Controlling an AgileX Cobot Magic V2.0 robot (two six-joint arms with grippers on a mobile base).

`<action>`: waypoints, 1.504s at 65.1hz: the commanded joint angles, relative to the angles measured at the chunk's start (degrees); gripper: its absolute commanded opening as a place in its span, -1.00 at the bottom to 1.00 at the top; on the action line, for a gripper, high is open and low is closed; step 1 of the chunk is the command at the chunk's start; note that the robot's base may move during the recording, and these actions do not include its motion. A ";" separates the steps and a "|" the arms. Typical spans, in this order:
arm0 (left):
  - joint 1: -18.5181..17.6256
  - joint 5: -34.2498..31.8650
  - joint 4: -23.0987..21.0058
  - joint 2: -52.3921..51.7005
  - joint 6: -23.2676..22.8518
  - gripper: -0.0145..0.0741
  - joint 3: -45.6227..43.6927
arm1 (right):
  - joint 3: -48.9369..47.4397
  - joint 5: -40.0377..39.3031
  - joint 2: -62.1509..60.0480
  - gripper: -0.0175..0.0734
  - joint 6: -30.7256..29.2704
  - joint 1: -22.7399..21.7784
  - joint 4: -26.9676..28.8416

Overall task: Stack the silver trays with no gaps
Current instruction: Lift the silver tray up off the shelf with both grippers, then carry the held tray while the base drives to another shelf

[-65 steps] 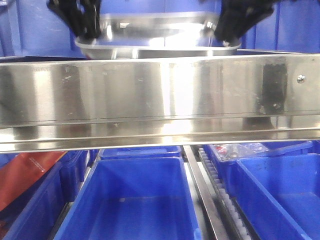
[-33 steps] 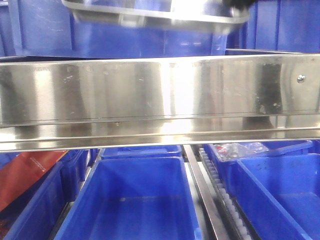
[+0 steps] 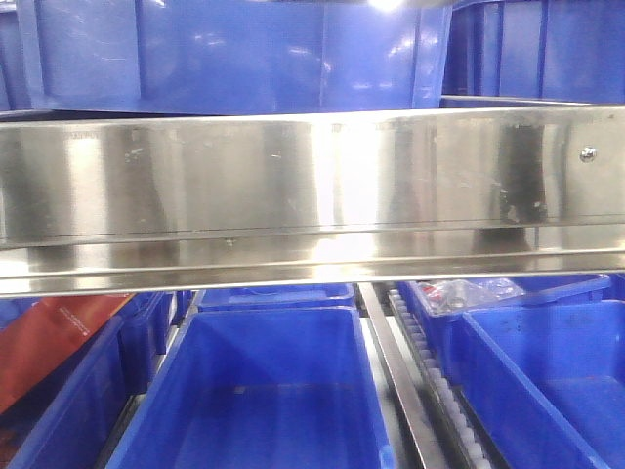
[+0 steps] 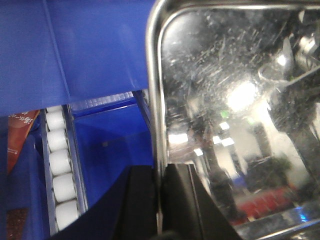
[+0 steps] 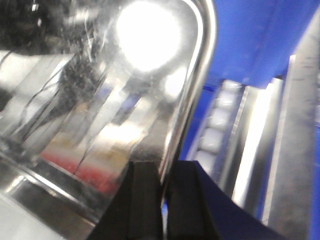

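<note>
Steel, shiny: silver tray (image 4: 235,125), scratched mirror bottom. Left rim pinched by left gripper (image 4: 160,200), right rim by right gripper (image 5: 162,200); both sets of jaws narrow, clamped on rim edge only. Held over blue bin (image 4: 95,60) & white rollers (image 4: 60,165); not in front view, only steel rail (image 3: 312,186) there. No 2nd tray visible. Risk: slick metal + thin edge grip, so possible slip or tilt if arms move unevenly; a skewed set-down would prob. leave a gap.

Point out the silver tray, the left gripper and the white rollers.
silver tray (image 4: 235,100): left wrist view, on its scratched bottom.
left gripper (image 4: 160,175): left wrist view, between the fingertips pinching the tray's rim.
white rollers (image 4: 60,162): left wrist view, on the middle roller's face.
</note>
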 commanded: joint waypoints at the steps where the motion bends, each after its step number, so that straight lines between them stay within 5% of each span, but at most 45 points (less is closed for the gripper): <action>1: 0.72 -1.73 5.31 -4.82 -0.44 -0.70 2.93 | 3.72 -2.04 -3.70 -0.79 -1.50 0.12 -4.76; 30: 0.72 -5.38 6.73 -8.86 -0.44 -0.70 7.05 | 7.86 -8.42 -5.90 -0.79 -1.50 0.43 -4.03; 98: 0.72 -6.21 6.73 -8.83 -0.44 -0.70 7.05 | 7.86 -8.86 -5.90 -0.79 -1.50 0.43 -3.43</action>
